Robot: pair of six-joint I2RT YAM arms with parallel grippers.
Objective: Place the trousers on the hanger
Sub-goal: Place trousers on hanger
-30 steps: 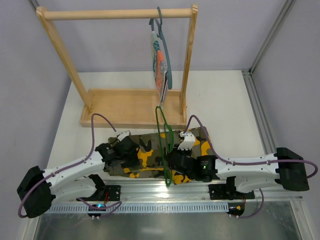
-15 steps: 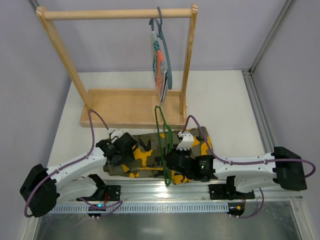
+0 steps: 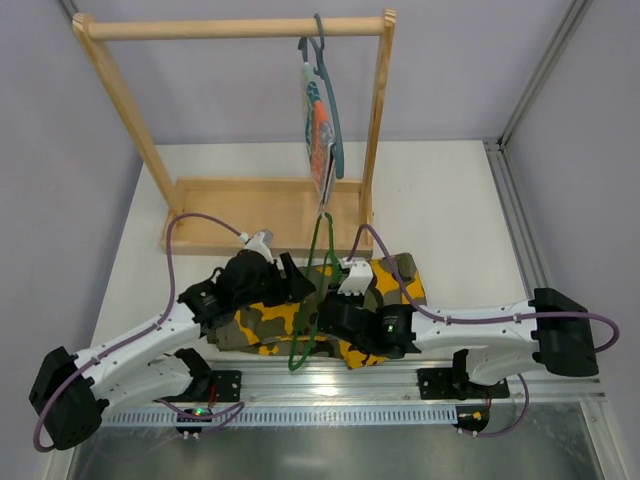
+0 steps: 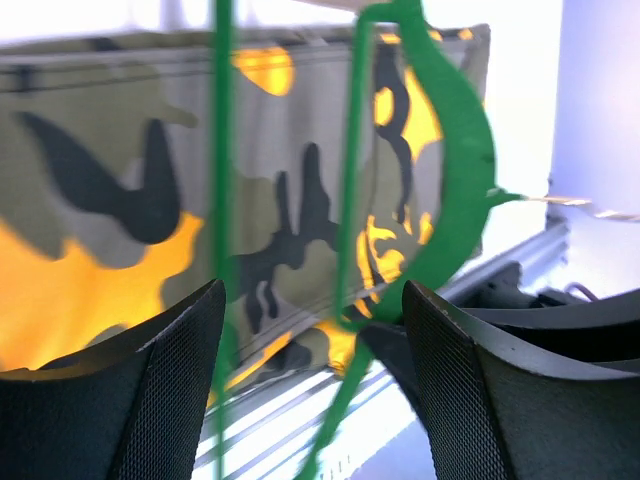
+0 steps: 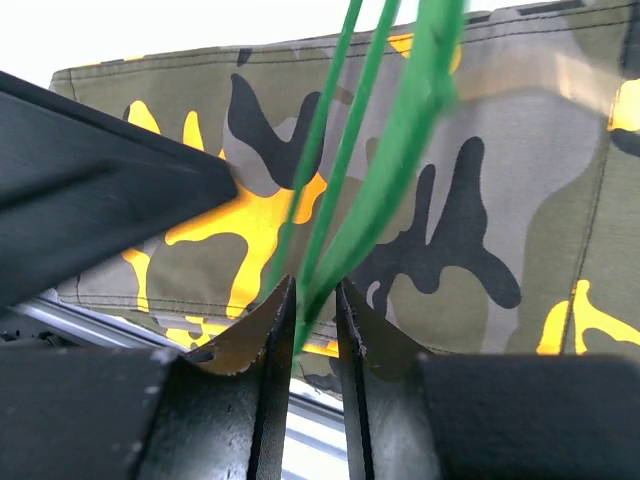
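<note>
The camouflage trousers (image 3: 380, 285) lie folded flat near the table's front edge. The thin green hanger (image 3: 310, 300) stands over them, leaning, with its upper end near the wooden base and its lower end to the left over the rail. My left gripper (image 3: 292, 282) is open at the hanger's left side; in the left wrist view its fingertips (image 4: 315, 380) stand wide apart with two hanger bars (image 4: 222, 200) between them and the trousers (image 4: 110, 170) behind. My right gripper (image 5: 315, 310) has its jaws slightly apart around a hanger bar (image 5: 395, 140), above the trousers (image 5: 480, 230).
A wooden rack (image 3: 235, 28) stands on its base (image 3: 250, 215) at the back. A grey-blue hanger carrying a striped cloth (image 3: 320, 120) hangs from it. A metal rail (image 3: 330, 385) runs along the front edge and an aluminium profile (image 3: 512, 230) along the right side.
My left gripper opened wide and moved right to the hanger. The right jaws parted a little. The hanger's lower end swung left, and the right arm shifted left with it.
</note>
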